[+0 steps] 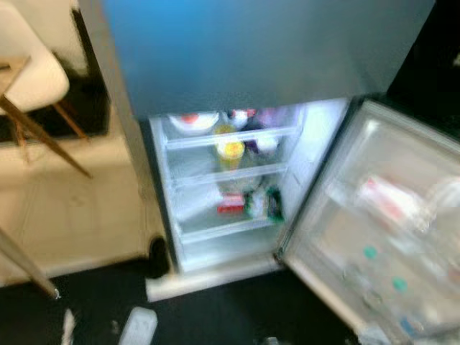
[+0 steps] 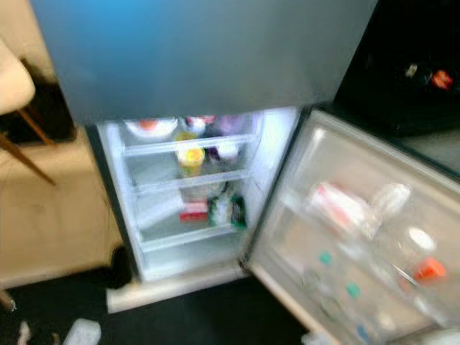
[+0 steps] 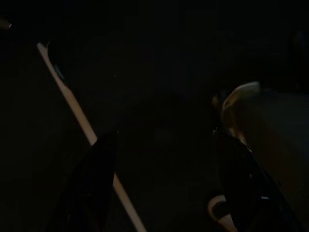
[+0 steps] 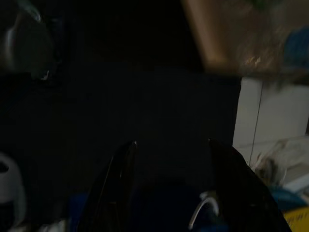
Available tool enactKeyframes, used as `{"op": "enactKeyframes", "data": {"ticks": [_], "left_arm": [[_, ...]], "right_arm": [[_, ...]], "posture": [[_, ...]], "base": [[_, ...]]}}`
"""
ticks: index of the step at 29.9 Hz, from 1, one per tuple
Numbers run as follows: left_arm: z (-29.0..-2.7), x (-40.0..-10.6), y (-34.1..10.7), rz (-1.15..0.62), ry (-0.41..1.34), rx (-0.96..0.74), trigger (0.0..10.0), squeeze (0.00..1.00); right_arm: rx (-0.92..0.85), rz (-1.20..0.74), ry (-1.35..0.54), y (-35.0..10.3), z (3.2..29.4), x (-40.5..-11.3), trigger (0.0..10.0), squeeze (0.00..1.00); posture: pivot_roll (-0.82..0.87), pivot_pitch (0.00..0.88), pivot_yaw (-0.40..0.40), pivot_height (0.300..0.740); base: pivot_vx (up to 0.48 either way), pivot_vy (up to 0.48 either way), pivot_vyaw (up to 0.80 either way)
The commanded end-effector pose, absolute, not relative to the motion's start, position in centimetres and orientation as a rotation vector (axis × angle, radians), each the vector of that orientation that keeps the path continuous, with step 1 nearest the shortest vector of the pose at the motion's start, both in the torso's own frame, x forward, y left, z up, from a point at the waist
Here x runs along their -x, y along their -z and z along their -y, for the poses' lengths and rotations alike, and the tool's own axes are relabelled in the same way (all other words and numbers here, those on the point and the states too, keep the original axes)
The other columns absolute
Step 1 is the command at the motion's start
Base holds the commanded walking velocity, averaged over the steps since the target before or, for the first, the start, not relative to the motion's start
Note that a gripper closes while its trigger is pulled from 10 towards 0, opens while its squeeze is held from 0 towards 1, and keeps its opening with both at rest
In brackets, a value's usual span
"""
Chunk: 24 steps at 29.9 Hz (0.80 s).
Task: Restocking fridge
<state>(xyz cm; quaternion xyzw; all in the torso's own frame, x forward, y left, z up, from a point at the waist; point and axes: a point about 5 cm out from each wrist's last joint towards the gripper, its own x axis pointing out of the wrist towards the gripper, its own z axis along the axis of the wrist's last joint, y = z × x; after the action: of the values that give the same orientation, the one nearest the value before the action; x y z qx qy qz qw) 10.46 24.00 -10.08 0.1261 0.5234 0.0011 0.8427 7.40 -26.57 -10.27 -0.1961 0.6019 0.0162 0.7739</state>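
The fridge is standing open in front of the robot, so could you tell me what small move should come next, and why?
Probably bend toward the white item on the floor with the left claw. The fridge already stands open with its door swung right, and both claws, the right claw too, look open with nothing between the fingers, so something must be picked up before stocking.

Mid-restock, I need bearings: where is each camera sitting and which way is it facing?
Left eye view: on the head, looking down into the lit open fridge compartment.
Right eye view: on the head too, same fridge, more of its open white door.
Left wrist view: along the left gripper, fingers apart, very dark.
Right wrist view: along the right gripper, fingers apart, dark floor.
Both eye views share the yellow-lidded jar.
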Motion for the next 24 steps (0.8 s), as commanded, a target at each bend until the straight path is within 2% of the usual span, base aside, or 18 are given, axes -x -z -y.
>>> {"op": "enactKeyframes", "data": {"ticks": [1, 4, 10, 11, 12, 16, 17, 20, 22, 24], "left_arm": [[-24.0, -10.4, 10.1, -1.116, -0.002, -0.273, 10.0, 0.0], [-23.8, -10.6, 10.1, -1.114, 0.008, -0.271, 10.0, 0.0], [-23.7, -10.7, 10.2, -1.115, 0.004, -0.269, 10.0, 0.0], [-23.7, -10.6, 10.2, -1.117, 0.003, -0.271, 10.0, 0.0], [-23.7, -10.6, 10.2, -1.117, 0.003, -0.271, 10.0, 0.0], [-23.9, -10.3, 10.2, -1.127, -0.002, -0.277, 10.0, 0.0], [-23.9, -10.3, 10.2, -1.127, -0.002, -0.277, 10.0, 0.0], [-24.0, -10.2, 10.2, -1.132, -0.005, -0.281, 10.0, 0.0], [-24.0, -10.1, 10.2, -1.133, -0.006, -0.281, 10.0, 0.0], [-24.0, -9.9, 10.3, -1.139, -0.007, -0.284, 10.0, 0.0]], "right_arm": [[0.432, -1.278, -0.013, 10.0, 27.0, -8.1, 10.0, 0.0], [0.448, -1.283, 0.012, 9.9, 27.3, -8.0, 10.0, 0.0], [0.441, -1.289, 0.184, 9.5, 29.0, -7.5, 10.0, 0.0], [0.443, -1.247, 0.329, 8.6, 30.9, -7.8, 10.0, 0.0], [0.443, -1.247, 0.329, 8.6, 30.9, -7.8, 10.0, 0.0], [0.547, -1.105, 0.581, 5.0, 36.1, -10.0, 10.0, 0.0], [0.547, -1.105, 0.581, 5.0, 36.1, -10.0, 10.0, 0.0], [0.709, -0.997, 0.726, 0.8, 40.8, -11.5, 10.0, 0.0], [0.745, -0.98, 0.751, -0.1, 41.7, -11.6, 10.0, 0.0], [0.872, -0.944, 0.868, -3.4, 44.7, -11.4, 10.0, 0.0]], "posture": [[-0.05, 0.0, -0.073, 0.74], [-0.05, 0.0, -0.073, 0.74], [-0.05, 0.0, -0.074, 0.74], [-0.05, 0.0, -0.073, 0.74], [-0.05, 0.0, -0.073, 0.74], [-0.05, 0.0, -0.073, 0.74], [-0.05, 0.0, -0.073, 0.74], [-0.05, 0.0, -0.078, 0.74], [-0.05, 0.0, -0.078, 0.74], [-0.07, 0.0, -0.097, 0.74]], "base": [[0.0, 0.0, 0.0], [0.0, 0.0, 0.0], [0.0, 0.0, 0.0], [0.0, 0.0, 0.0], [0.0, 0.0, 0.0], [0.0, 0.0, 0.0], [0.0, 0.0, 0.0], [0.0, 0.0, 0.0], [0.0, 0.0, 0.0], [0.0, 0.0, 0.0]]}}
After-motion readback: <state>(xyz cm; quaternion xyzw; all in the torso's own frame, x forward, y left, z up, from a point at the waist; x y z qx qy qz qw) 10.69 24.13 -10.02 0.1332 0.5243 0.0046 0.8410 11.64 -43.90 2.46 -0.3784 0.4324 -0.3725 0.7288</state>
